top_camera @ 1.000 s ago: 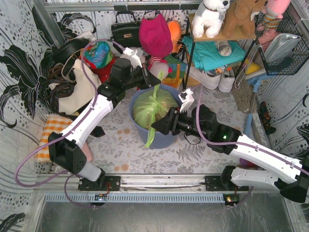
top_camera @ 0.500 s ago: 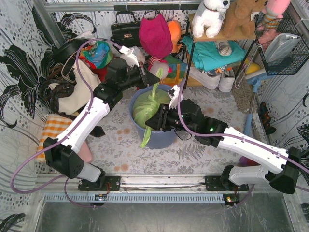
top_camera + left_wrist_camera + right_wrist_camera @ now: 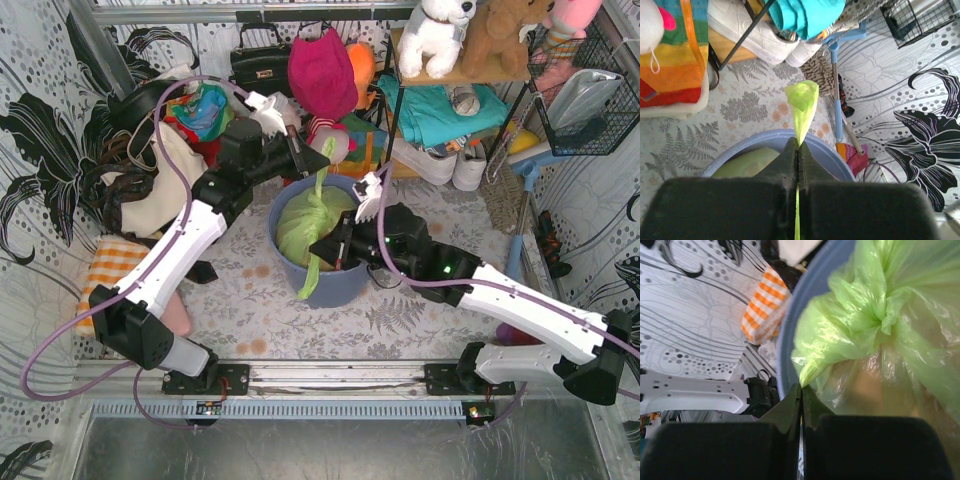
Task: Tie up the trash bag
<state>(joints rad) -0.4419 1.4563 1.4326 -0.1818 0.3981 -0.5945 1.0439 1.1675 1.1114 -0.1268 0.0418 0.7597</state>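
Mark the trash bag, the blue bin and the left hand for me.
trash bag (image 3: 300,225): top view, bulging green side.
blue bin (image 3: 345,285): top view, near outer wall.
left hand (image 3: 798,146): left wrist view, between fingertips.

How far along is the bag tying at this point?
Done: the trash bag in the bin is gathered at its middle into two tails. In hand: left gripper shut on one tail, right gripper on the other. Left: no tightened knot shows.

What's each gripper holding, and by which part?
Both hold the trash bag. Left gripper is shut on one twisted tail of its gathered top; right gripper is shut on the other tail.
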